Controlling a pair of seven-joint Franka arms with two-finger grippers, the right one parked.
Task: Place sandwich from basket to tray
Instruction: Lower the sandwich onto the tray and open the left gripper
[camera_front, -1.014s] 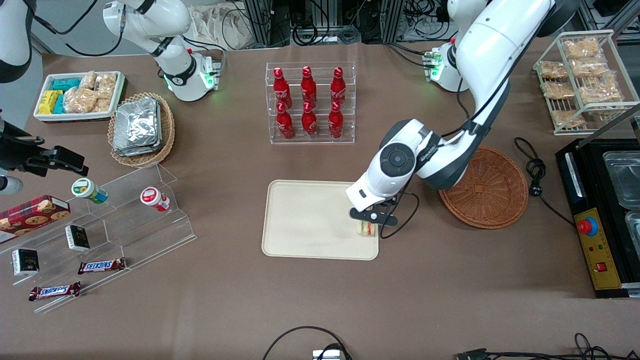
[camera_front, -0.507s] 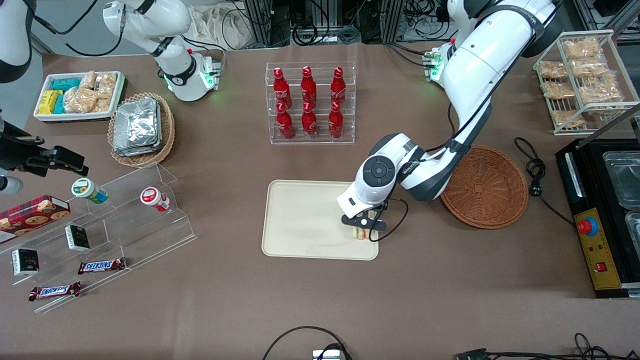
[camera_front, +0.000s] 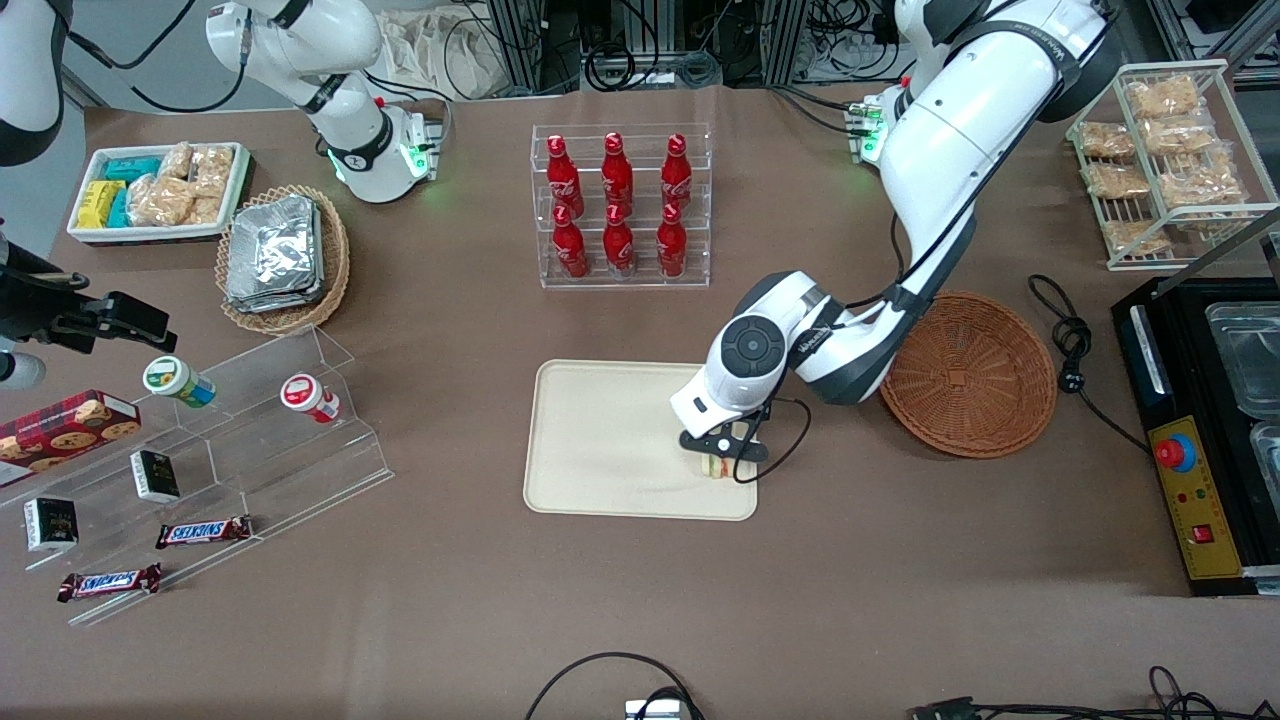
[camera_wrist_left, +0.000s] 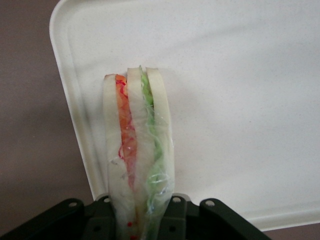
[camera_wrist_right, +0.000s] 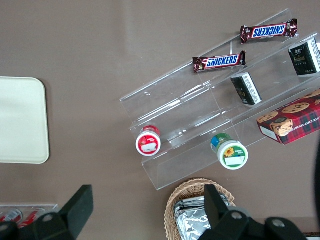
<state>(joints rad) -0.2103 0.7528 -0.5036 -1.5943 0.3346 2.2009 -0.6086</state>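
My left gripper (camera_front: 718, 452) hangs low over the cream tray (camera_front: 610, 440), at the tray's corner nearest the front camera and the basket. It is shut on the sandwich (camera_front: 713, 467). In the left wrist view the sandwich (camera_wrist_left: 137, 145) stands on edge between the fingers (camera_wrist_left: 181, 215), a wrapped white-bread wedge with an orange-red layer and a green layer. Under it lies the tray (camera_wrist_left: 240, 100), its rounded corner close by. The reddish-brown basket (camera_front: 970, 375) sits beside the tray toward the working arm's end, with nothing in it.
A clear rack of red bottles (camera_front: 620, 210) stands farther from the front camera than the tray. A black cable (camera_front: 1075, 350) and a black machine (camera_front: 1200, 430) lie past the basket. Stepped acrylic shelves (camera_front: 230, 440) with snacks stand toward the parked arm's end.
The left gripper has carried the sandwich a little farther in over the tray, toward the parked arm's end, and has slowed almost to a stop. It stays shut on it.
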